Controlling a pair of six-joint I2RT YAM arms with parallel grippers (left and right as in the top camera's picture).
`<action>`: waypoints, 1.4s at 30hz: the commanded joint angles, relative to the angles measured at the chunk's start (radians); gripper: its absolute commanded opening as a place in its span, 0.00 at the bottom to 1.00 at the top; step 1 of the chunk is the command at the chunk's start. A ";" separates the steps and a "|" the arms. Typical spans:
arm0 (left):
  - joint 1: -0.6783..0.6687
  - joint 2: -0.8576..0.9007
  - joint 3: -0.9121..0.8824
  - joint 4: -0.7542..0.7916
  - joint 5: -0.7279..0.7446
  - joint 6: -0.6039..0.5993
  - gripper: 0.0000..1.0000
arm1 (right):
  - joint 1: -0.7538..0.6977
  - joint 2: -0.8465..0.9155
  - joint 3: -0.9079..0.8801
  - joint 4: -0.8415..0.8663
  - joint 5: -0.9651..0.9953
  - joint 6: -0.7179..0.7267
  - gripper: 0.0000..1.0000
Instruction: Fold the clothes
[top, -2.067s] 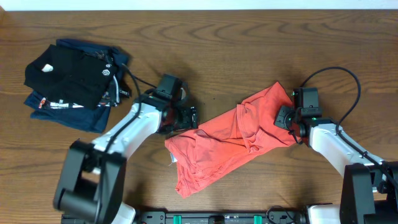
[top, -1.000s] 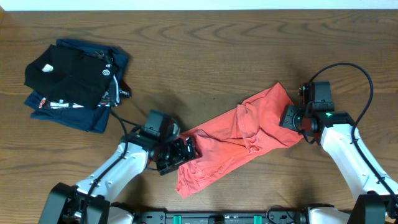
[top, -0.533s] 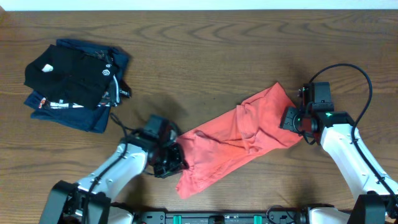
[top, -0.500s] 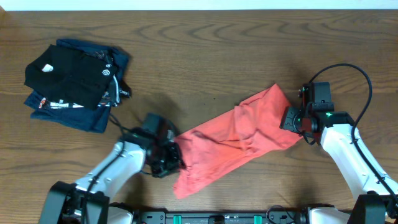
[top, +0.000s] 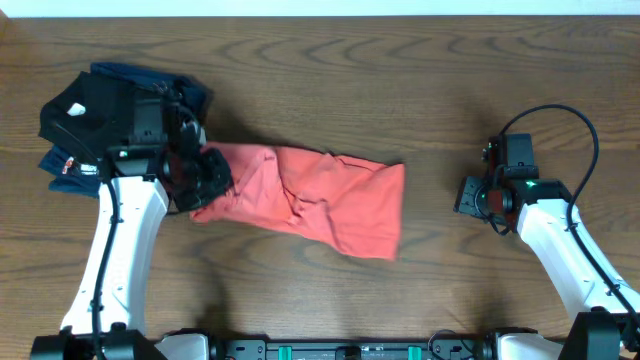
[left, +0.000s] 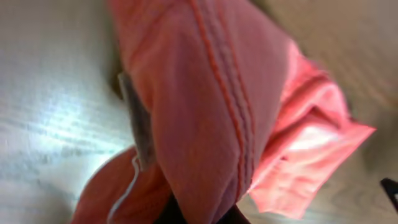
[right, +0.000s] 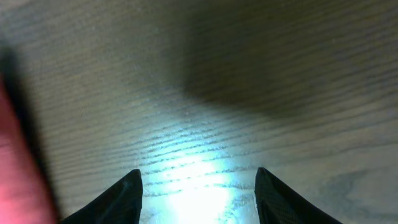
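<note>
— So, how is the left arm standing?

— It rises from the near left corner of the table (top: 330, 60) and runs almost parallel to the left edge, toward the far side. The wrist bends inward at the top. The left gripper (top: 207, 178) is clenched on the left end of the coral T-shirt (top: 320, 200). In the wrist view a stitched fold of the fabric runs up the middle of the frame, with a small white neck label (left: 140, 124) hanging beside it.

— And where is the shirt?

— It lies bunched in a band across the middle of the table, from the gripper to a squarer end around the centre. It slants slightly toward the near edge. The held end is lifted off the wood. That end is just beside a folded black garment (top: 95, 115), which lies on a folded navy garment (top: 48, 158) in the far left corner.

— What about the right arm?

— It comes up from the near right corner and angles inward, with the wrist turned left toward the shirt. The right gripper (top: 468, 195) has its jaws apart and nothing between them. Its wrist view shows only bare wood between the fingertips (right: 130, 190). It is apart from the shirt's right end, and a black cable (top: 560, 125) loops over its wrist.
</note>
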 joint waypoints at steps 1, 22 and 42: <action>-0.066 -0.009 0.039 0.004 -0.018 0.003 0.06 | -0.011 -0.010 0.013 -0.013 0.011 -0.022 0.56; -0.751 0.261 0.041 0.267 -0.048 -0.174 0.07 | -0.011 -0.010 0.013 -0.053 0.006 -0.029 0.57; -0.775 0.257 0.041 0.521 0.079 -0.044 0.57 | -0.008 -0.010 0.013 -0.025 -0.117 -0.084 0.57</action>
